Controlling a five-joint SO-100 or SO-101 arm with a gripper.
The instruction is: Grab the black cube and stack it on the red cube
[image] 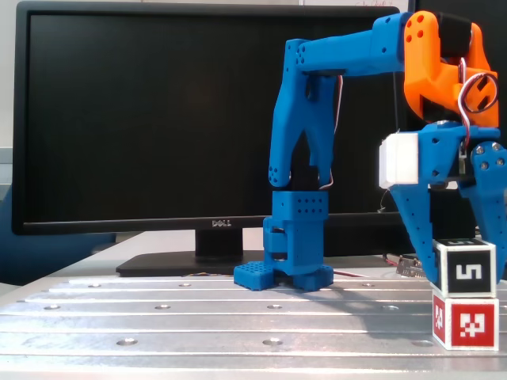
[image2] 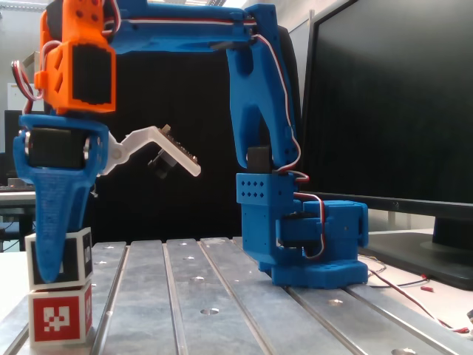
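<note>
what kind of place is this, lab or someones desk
Most likely a robotics lab or workshop bench. The arm's base stands on a slotted metal table, a Dell monitor sits behind it, and the black cube and red cube carry printed marker labels.

Both fixed views sit low, near table (image: pixel 158 317) level, close to the arm. In one you face the monitor (image: pixel 142 119) head-on, with the arm's base (image: pixel 289 269) centred. In the other you look along the table's grooves, the monitor (image2: pixel 399 103) at right. Both share the base (image2: pixel 310 251) and the stacked cubes.
</note>
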